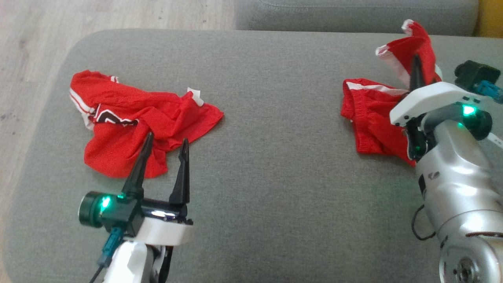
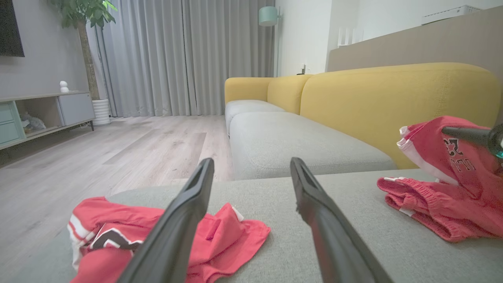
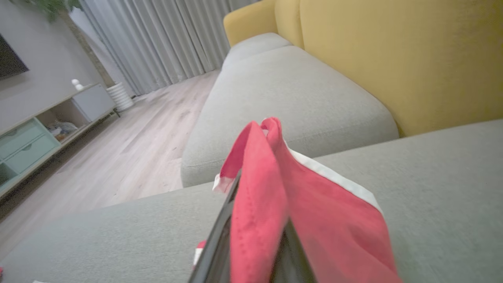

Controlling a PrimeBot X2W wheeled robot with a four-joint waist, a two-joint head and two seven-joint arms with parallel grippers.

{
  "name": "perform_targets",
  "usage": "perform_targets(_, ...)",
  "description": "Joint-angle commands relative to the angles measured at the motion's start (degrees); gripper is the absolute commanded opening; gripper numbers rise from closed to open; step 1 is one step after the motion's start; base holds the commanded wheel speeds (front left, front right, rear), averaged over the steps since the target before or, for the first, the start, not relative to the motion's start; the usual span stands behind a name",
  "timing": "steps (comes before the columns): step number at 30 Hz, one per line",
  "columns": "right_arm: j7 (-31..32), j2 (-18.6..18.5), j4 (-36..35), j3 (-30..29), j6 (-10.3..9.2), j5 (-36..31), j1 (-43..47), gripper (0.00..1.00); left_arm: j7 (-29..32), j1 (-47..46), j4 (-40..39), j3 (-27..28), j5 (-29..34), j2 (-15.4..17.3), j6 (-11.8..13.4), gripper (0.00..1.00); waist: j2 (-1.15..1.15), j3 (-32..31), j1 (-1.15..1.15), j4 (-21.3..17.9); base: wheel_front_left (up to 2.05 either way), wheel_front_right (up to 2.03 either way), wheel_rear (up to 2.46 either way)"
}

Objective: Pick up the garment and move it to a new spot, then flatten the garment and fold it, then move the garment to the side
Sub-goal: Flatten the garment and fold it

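Observation:
A red garment with white trim (image 1: 369, 118) lies bunched at the right of the grey cushion (image 1: 275, 118), one part lifted. My right gripper (image 1: 415, 72) is shut on that raised fold. In the right wrist view the red cloth (image 3: 322, 212) drapes over my right gripper (image 3: 259, 196) and hides one finger. A second crumpled red garment with white stripes (image 1: 118, 114) lies at the left. My left gripper (image 1: 167, 137) stands open at its near right edge, nothing between the fingers. The left wrist view shows my left gripper (image 2: 252, 162) above that garment (image 2: 220, 239) and the held garment (image 2: 440, 204) at right.
The grey cushion's rounded left edge (image 1: 59, 98) drops to a wooden floor (image 1: 31, 47). Another grey seat (image 2: 298, 145) and a yellow sofa back (image 2: 393, 94) lie beyond. A low sideboard (image 2: 43, 114) stands across the floor.

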Motion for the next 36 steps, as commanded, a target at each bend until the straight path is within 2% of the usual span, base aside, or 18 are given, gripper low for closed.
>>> perform_targets(1, -0.74, 0.93, -2.14, 2.48, -0.1, 1.44, -1.7, 0.0, -0.28, -0.82, -1.6, 2.19, -0.32, 0.17, 0.06, 1.0, 0.0, -0.37, 0.01, 0.37, 0.0, 0.0, 0.0)
perform_targets(9, 1.25, 1.19, -5.56, 22.02, -0.1, 10.59, 6.09, 0.0, -0.28, 0.86, -1.33, 2.5, -0.66, 0.01, -0.01, 1.0, 0.0, -1.72, 0.01, 1.44, 0.0, 0.0, 0.0)
perform_targets(15, 2.62, 0.14, -5.86, 32.09, -0.1, 9.92, 9.99, 0.0, -0.28, 1.6, -1.39, 2.59, -0.77, -0.11, 0.12, 1.0, 0.0, -2.09, 0.01, 0.83, 0.0, 0.0, 0.0)
perform_targets(16, 2.48, -0.37, -5.56, 33.63, -0.1, 8.81, 10.25, 0.38, -0.28, 1.62, -1.37, 2.56, -0.86, -0.14, 0.08, 1.0, 0.0, -2.08, 0.01, 0.64, 0.0, 0.0, 0.0)
perform_targets(17, 1.48, -1.05, -5.03, 35.68, -0.1, 6.7, 10.69, 1.0, -0.28, 1.66, -0.9, 2.36, -1.27, -0.2, -0.21, 1.0, 0.0, -2.08, 0.01, 0.18, 0.0, 0.0, 0.0)
perform_targets(21, -0.9, -0.74, -5.88, 34.43, -0.1, 6.11, 10.88, 1.0, -0.28, 1.33, -0.52, 2.46, -1.51, -0.28, -0.06, 1.0, 0.0, -2.09, 0.01, -1.45, 0.0, 0.0, 0.0)
perform_targets(25, -1.89, -0.82, -10.22, 28.35, -0.1, 5.58, 11.31, 1.0, -0.28, 0.86, -1.01, 2.6, -1.58, -0.35, -0.14, 1.0, 0.0, -2.45, 0.01, -3.5, 0.0, 0.0, 0.0)
perform_targets(28, -1.95, -0.56, -19.28, 20.91, -0.1, 4.29, 13.79, 1.0, -0.28, 0.78, -1.37, 3.11, -1.67, -0.39, 0.09, 1.0, 0.0, -2.63, 0.01, -5.38, 0.0, 0.0, 0.0)
perform_targets(31, -1.96, 0.26, -28.67, 16.01, -0.1, 1.02, 18.4, 1.0, -0.28, 0.79, -1.77, 3.47, -1.58, -0.4, -0.02, 1.0, 0.0, -2.54, 0.01, -7.23, 0.0, 0.0, 0.0)
perform_targets(34, -1.97, 0.92, -36.45, 13.65, -0.1, -1.35, 23.79, 1.0, -0.28, 0.51, -2.14, 3.71, -1.61, -0.43, -0.51, 1.0, 0.0, -2.4, 0.01, -8.6, 0.0, 0.0, 0.0)
perform_targets(36, -1.97, 1.04, -38.23, 13.4, -0.1, -1.97, 25.62, 1.0, -0.28, 0.51, -2.04, 3.77, -1.61, -0.45, -0.66, 1.0, 0.0, -2.34, 0.01, -8.97, 0.0, 0.0, 0.0)
